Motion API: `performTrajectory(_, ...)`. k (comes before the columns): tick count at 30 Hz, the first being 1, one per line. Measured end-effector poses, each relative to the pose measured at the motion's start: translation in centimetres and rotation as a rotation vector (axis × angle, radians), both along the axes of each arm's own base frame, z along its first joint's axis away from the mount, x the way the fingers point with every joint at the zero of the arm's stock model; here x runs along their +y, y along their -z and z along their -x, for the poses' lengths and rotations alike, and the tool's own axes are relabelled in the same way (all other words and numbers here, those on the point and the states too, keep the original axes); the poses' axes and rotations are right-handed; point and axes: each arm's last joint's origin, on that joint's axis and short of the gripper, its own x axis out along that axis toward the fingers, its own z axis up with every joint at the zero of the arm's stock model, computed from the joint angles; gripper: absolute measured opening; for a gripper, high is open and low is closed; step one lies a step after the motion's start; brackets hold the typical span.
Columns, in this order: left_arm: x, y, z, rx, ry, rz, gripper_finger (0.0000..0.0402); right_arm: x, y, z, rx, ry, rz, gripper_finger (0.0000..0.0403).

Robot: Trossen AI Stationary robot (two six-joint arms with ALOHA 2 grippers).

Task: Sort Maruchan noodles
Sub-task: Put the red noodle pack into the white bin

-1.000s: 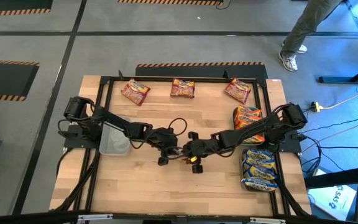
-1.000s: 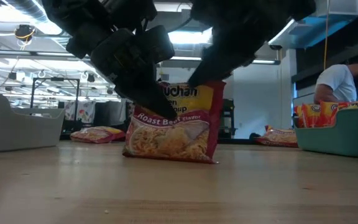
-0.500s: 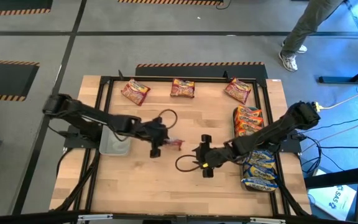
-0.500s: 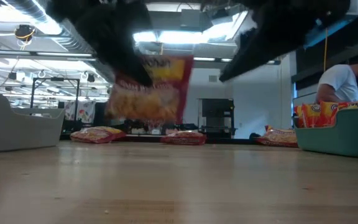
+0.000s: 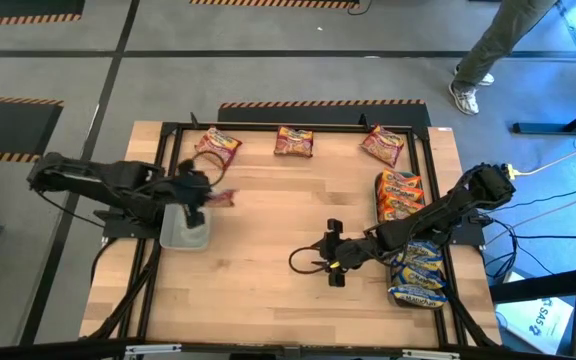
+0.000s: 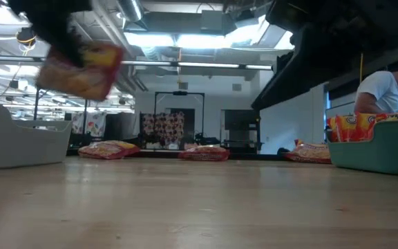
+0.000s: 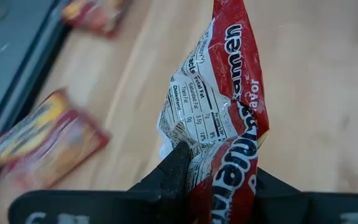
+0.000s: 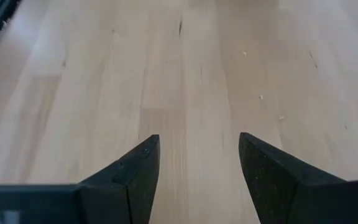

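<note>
Over the table's left side in the high view, the left gripper (image 5: 200, 192) carries a maroon-and-yellow packet (image 5: 219, 198) above the far edge of the grey tray (image 5: 184, 237), while three more packets (image 5: 294, 142) lie along the far edge and the sorted stacks fill the teal tray (image 5: 402, 192) on the right. In the low view the carried packet (image 6: 80, 69) hangs well off the wood, tilted, above the grey tray's wall (image 6: 19, 144); released from this height it could flutter and land outside the tray. In the left wrist view the fingers (image 7: 180, 167) pinch only one crumpled end of the packet (image 7: 229, 118), so the slick film may slip out early. In the right wrist view the right gripper (image 8: 197, 168) stands wide apart and empty, low over bare table (image 8: 185, 74); it is near the teal tray and could snag it if it swings that way.
</note>
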Motion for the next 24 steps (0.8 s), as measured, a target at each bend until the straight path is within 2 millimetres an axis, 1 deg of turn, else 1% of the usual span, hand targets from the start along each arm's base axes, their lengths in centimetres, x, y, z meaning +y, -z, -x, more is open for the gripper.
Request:
performTrajectory(2,0.2,0.0,0.9,0.014,-0.066,0.005,0.0058,0.0,-0.1,-0.1,-0.009,-0.002,-0.001,0.0202)
performTrajectory(4,0.4,0.3,1.9,0.069,-0.122,0.018,0.0058,0.0,-0.1,-0.1,-0.017,-0.003,-0.004,0.0202)
performTrajectory(6,0.6,0.6,2.4,0.108,-0.172,0.033,0.0058,0.0,-0.1,-0.1,-0.014,-0.005,-0.001,0.0202)
performTrajectory(9,0.8,1.2,3.2,0.219,-0.248,0.038,0.0058,0.0,-0.1,-0.1,-0.016,-0.007,0.001,0.0202)
performTrajectory(12,0.9,2.0,3.0,0.256,-0.259,0.043,0.0058,0.0,-0.1,-0.1,-0.016,-0.008,0.001,0.0202)
performTrajectory(14,0.9,3.0,3.1,0.295,-0.224,0.070,0.0058,0.0,-0.1,-0.1,-0.016,-0.008,0.001,0.0202)
performTrajectory(18,1.0,4.9,2.6,0.302,-0.191,0.056,0.0058,0.0,-0.1,-0.1,-0.016,-0.012,0.007,0.0202)
performTrajectory(21,1.3,5.0,2.5,0.315,-0.223,0.066,0.0058,0.0,-0.1,-0.1,-0.017,-0.014,0.009,0.0202)
performTrajectory(24,1.5,4.9,1.9,0.274,-0.258,0.072,0.0058,0.0,-0.1,-0.1,-0.018,-0.014,0.008,0.0202)
